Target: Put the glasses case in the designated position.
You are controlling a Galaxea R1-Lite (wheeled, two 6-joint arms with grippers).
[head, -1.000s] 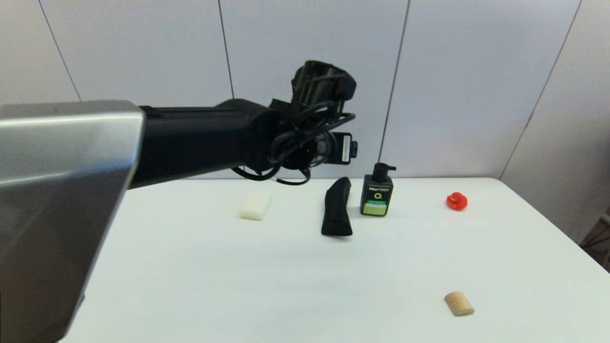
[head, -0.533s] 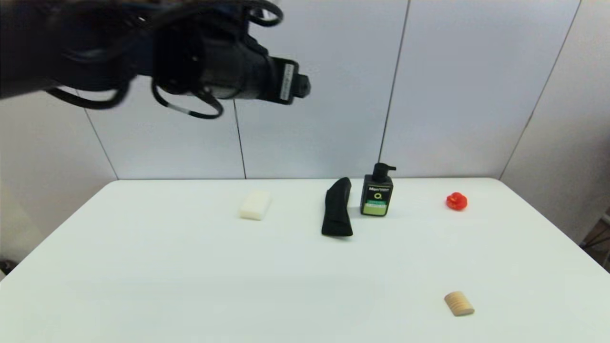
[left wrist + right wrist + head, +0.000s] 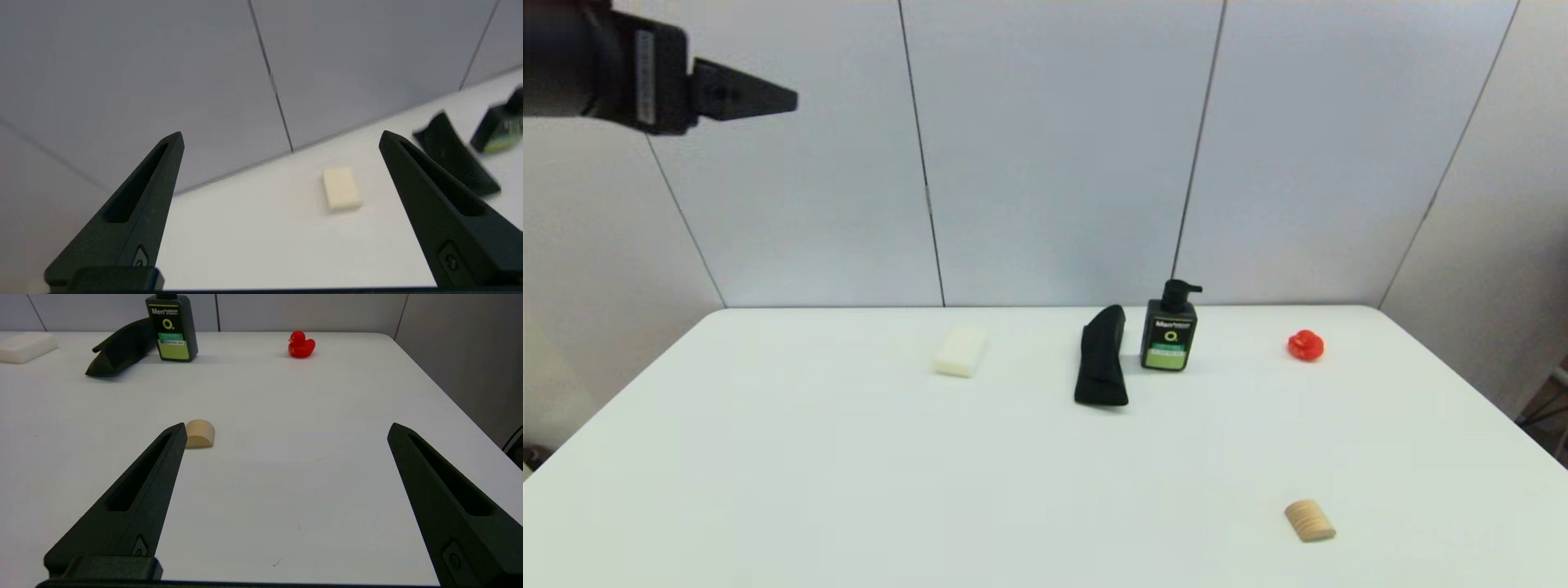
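The matte black glasses case (image 3: 1101, 359) lies on the white table (image 3: 849, 457) at the back centre, its squared end toward me, right beside a black pump bottle (image 3: 1169, 331). It also shows in the left wrist view as the case (image 3: 453, 157) and in the right wrist view as the case (image 3: 120, 347). My left gripper (image 3: 784, 100) hangs high at the upper left, far from the case, and my left gripper (image 3: 281, 136) is open and empty. My right gripper (image 3: 288, 428) is open and empty, low over the table's front right. No mark shows the designated position.
A cream soap bar (image 3: 960, 351) lies left of the case. A red rubber duck (image 3: 1305, 345) sits at the back right. A small wooden half-cylinder (image 3: 1310, 520) rests at the front right, just beyond the right gripper's fingers (image 3: 143, 498).
My left arm has swung up and to the left, out from in front of the table's back, and now sits high in the upper left corner. The objects have not moved.
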